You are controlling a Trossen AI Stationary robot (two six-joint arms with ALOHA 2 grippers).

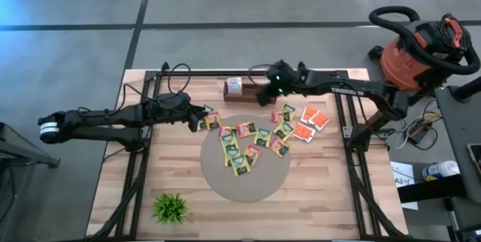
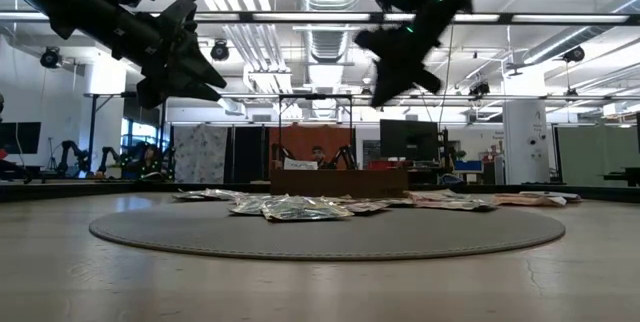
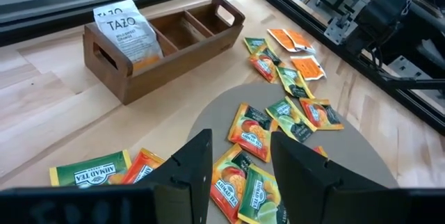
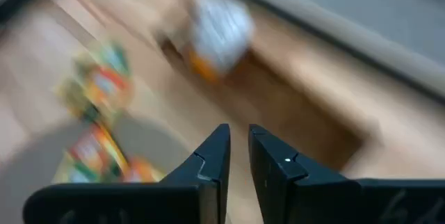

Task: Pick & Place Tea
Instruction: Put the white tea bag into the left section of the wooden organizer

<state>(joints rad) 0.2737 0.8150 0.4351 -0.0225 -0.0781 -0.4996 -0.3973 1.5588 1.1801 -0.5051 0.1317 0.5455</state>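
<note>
Several tea sachets (image 1: 248,143), mostly yellow-green, lie flat on a round grey mat (image 1: 244,182). A few orange ones (image 1: 312,120) lie on the wood to its right. A wooden box (image 3: 167,36) stands at the far edge, with a white sachet (image 3: 128,29) upright in one end compartment. My left gripper (image 3: 240,161) hangs open in the air over the sachets at the mat's left rim (image 1: 201,116). My right gripper (image 4: 238,151) hangs above the box (image 1: 264,94), its fingers a narrow gap apart with nothing between them.
A small green plant (image 1: 170,207) stands at the near left of the table. Black frame rails (image 1: 139,159) run along both sides. A red shop vacuum (image 1: 421,50) stands off the table at the far right. Bare wood shows along the near edge.
</note>
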